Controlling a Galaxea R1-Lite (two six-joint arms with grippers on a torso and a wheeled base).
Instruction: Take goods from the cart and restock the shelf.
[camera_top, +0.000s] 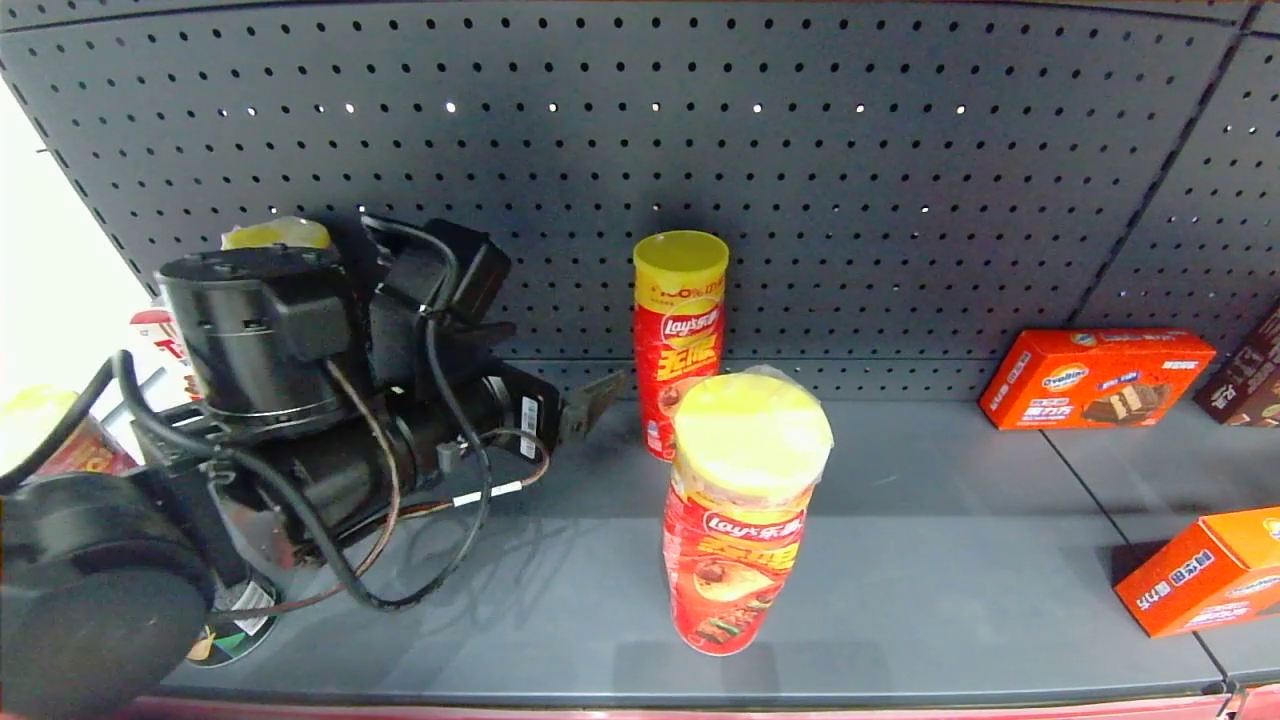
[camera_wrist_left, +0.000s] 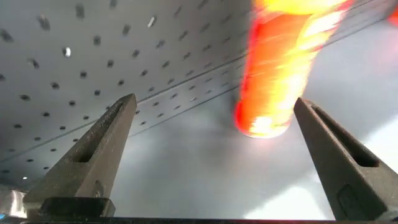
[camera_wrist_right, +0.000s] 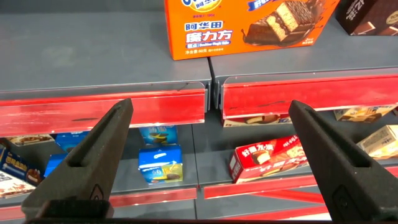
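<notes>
My left end effector (camera_wrist_left: 216, 102) is over the shelf (camera_top: 950, 520) with its fingers spread and nothing between them. Its visible fingertip (camera_top: 597, 393) is just beside the rear can (camera_top: 680, 340) on that can's left, and I see a gap between them. The rear can stands upright close to the pegboard back (camera_top: 800, 150). The front can (camera_top: 745, 510) stands upright near the shelf's red front lip (camera_top: 700, 712), a little right of the rear one. To the right of both cans the deck is bare as far as the orange box (camera_top: 1095, 375) at the back and the second orange box (camera_top: 1210, 570) by the front edge. My right end effector (camera_wrist_right: 211, 104) is also spread and holding nothing. It sits out in front of the red price rail (camera_wrist_right: 102, 109), facing the lower shelf's packets.
</notes>
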